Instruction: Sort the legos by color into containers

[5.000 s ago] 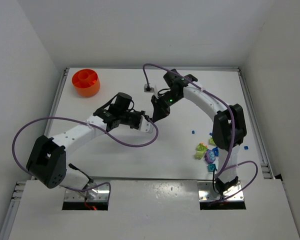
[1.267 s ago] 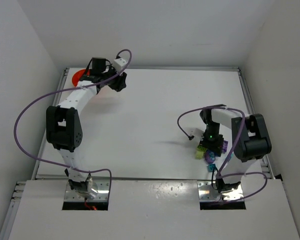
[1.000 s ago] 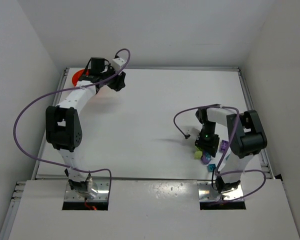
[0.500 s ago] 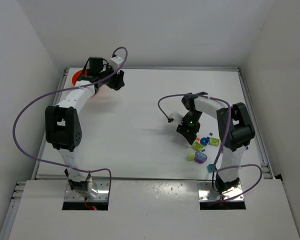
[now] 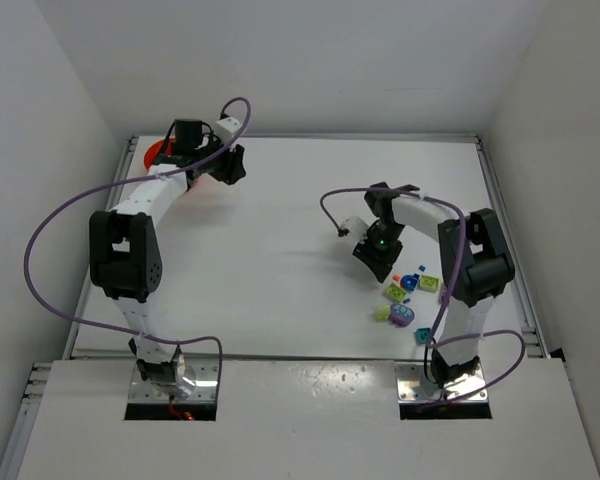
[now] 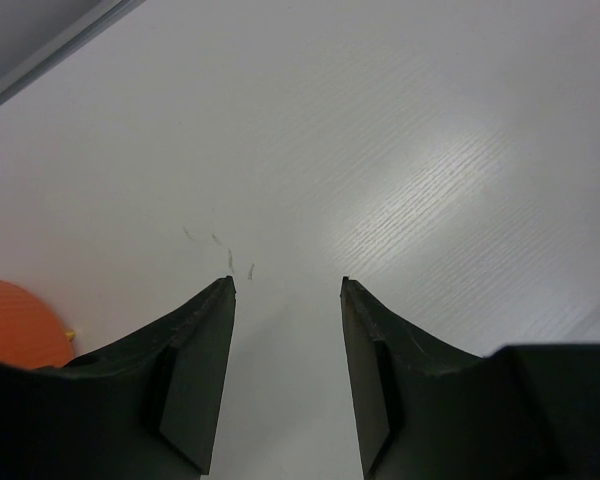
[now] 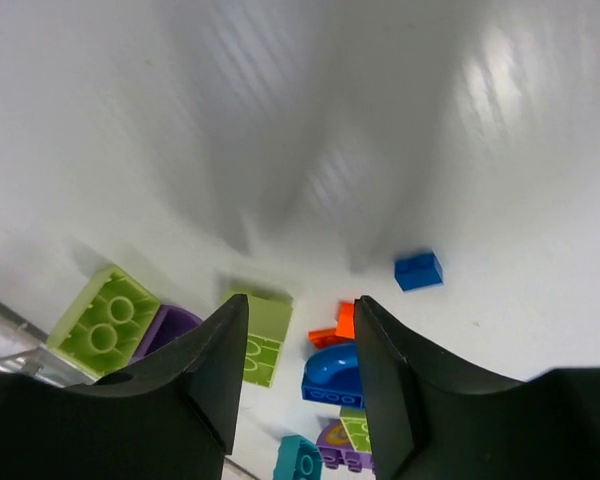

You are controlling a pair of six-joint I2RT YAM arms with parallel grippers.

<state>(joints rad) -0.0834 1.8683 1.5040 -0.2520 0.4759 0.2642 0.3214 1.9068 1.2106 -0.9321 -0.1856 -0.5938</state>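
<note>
The legos lie in a loose cluster on the white table at the right: a lime green brick (image 5: 395, 292), a blue one (image 5: 410, 282), a purple one (image 5: 402, 315) and a teal one (image 5: 422, 336). My right gripper (image 5: 385, 266) hovers just up-left of them, open and empty. In the right wrist view an orange bit (image 7: 340, 325) and a curved blue brick (image 7: 335, 375) show between the gripper's (image 7: 300, 305) fingers, below them. The orange bowl (image 5: 158, 152) sits at the far left corner. My left gripper (image 5: 236, 170) hangs open to its right, empty (image 6: 287, 285).
A small blue brick (image 7: 418, 270) lies apart from the cluster. A larger lime green brick (image 7: 105, 320) and a purple piece (image 7: 170, 325) rest in the cluster. The bowl's rim (image 6: 15, 322) shows at the lower left of the left wrist view.
My right gripper has come down and across toward the cluster, and the bricks have spread out. The left arm has moved across to the bowl.
</note>
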